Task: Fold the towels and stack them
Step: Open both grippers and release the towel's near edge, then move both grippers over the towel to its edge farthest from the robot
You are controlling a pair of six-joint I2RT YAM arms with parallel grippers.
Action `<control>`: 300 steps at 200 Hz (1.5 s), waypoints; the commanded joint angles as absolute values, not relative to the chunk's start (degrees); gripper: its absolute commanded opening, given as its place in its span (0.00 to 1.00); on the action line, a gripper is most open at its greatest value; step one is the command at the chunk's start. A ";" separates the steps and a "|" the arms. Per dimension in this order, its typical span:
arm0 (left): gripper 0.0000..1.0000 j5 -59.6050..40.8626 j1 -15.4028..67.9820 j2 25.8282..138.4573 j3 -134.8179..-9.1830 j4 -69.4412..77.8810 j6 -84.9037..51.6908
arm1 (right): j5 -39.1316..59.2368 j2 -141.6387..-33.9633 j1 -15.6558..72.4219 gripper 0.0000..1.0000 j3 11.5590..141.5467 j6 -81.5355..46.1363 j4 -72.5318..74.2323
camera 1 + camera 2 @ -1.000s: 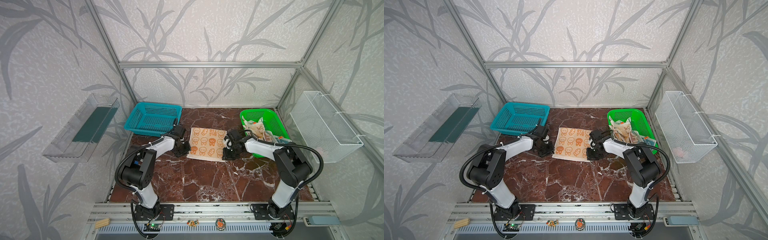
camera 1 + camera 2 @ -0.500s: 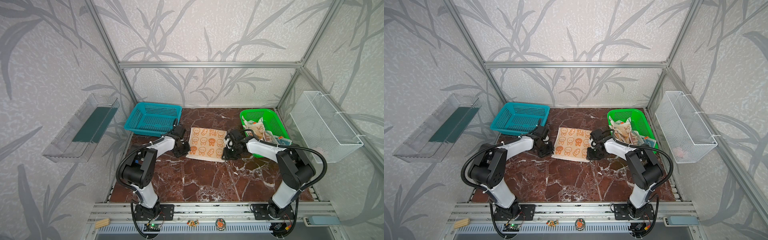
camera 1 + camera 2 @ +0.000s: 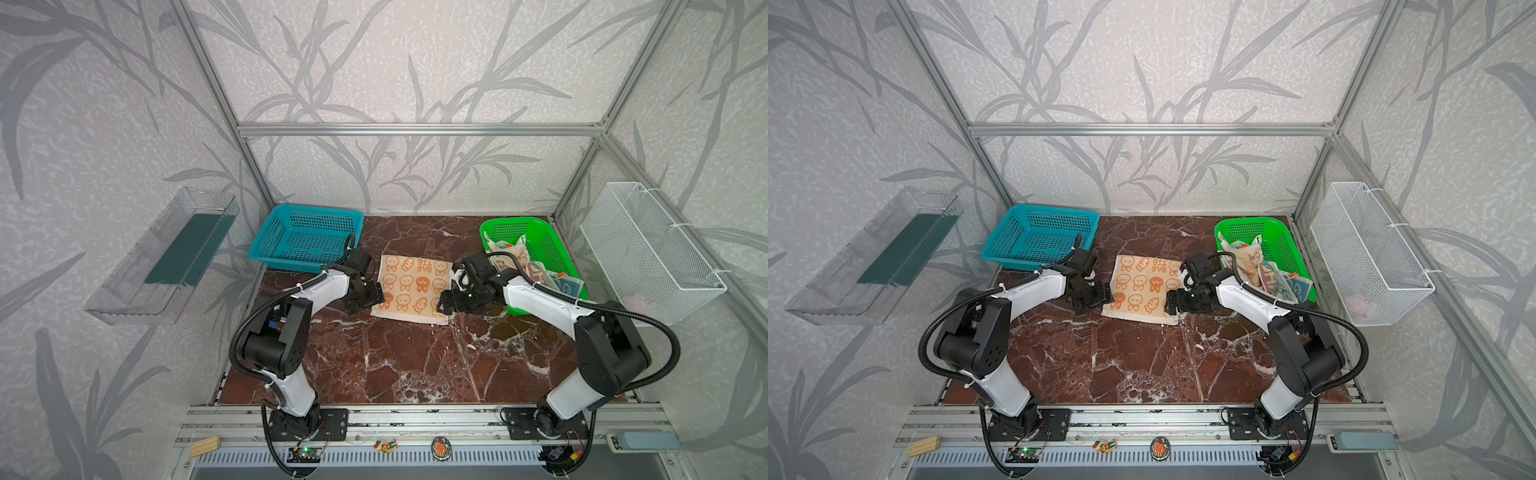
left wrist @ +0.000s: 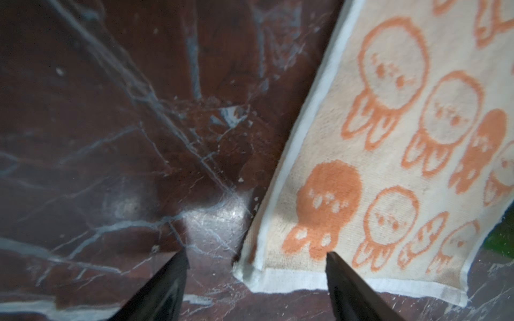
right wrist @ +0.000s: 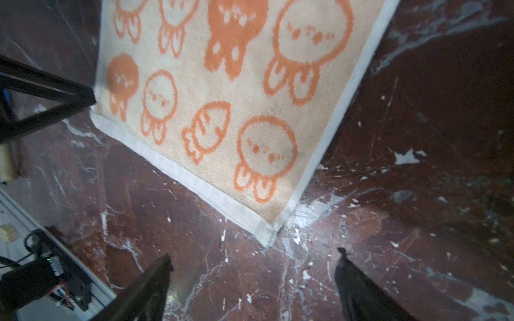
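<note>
A cream towel with orange bunnies [image 3: 411, 286] [image 3: 1144, 291] lies flat on the marble table in both top views. My left gripper [image 3: 365, 297] [image 4: 257, 257] stands open at its near left corner, and that corner [image 4: 250, 275] lies loose between the spread fingers. Open too is my right gripper [image 3: 446, 301] [image 5: 253, 255], at the near right corner. The corner tip [image 5: 267, 239] lies just ahead of its fingers, with only marble between them. Other towels [image 3: 519, 257] [image 3: 1254, 257] sit crumpled in the green basket [image 3: 515, 222].
A blue basket [image 3: 316, 210] stands at the back left, close behind my left arm. A white wire basket [image 3: 648, 249] hangs on the right wall and a clear tray [image 3: 166, 257] on the left wall. Bare marble [image 3: 415, 365] stretches in front of the towel.
Both grippers have opened at the towel's near corners. The towel lies flat where it was, and the left arm has hardly moved, but the right gripper has risen a little.
</note>
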State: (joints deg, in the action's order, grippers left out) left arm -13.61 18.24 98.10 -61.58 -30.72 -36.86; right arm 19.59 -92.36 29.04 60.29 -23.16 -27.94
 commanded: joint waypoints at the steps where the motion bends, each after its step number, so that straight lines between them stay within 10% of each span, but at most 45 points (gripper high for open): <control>1: 0.94 -15.50 18.87 94.16 -64.59 -31.12 -38.58 | 24.71 -90.93 28.98 0.99 61.29 -26.74 -23.55; 195: 0.99 -20.36 29.42 102.68 -56.73 -13.15 -51.63 | 31.66 -99.76 23.30 0.99 49.56 -27.87 -12.41; 300: 0.99 -16.63 26.29 97.28 -74.39 -24.94 -45.60 | 30.84 -92.47 20.64 0.99 68.38 -24.85 -24.15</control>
